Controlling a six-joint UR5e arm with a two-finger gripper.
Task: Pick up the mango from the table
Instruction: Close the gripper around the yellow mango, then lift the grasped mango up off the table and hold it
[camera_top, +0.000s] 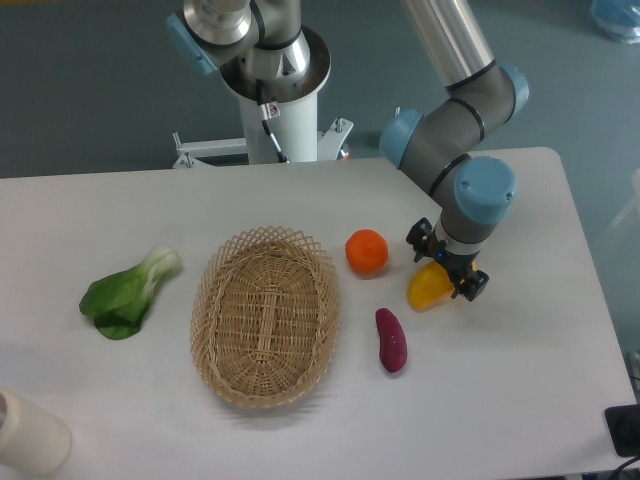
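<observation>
The arm (450, 60) is a silver metal tube with grey joint housings, each closed by a light-blue round cap. Its gripper (446, 262) is small and black, with dark fingers. The base (275, 75) is a white column under a silver collar, with a black cable running down it.
</observation>
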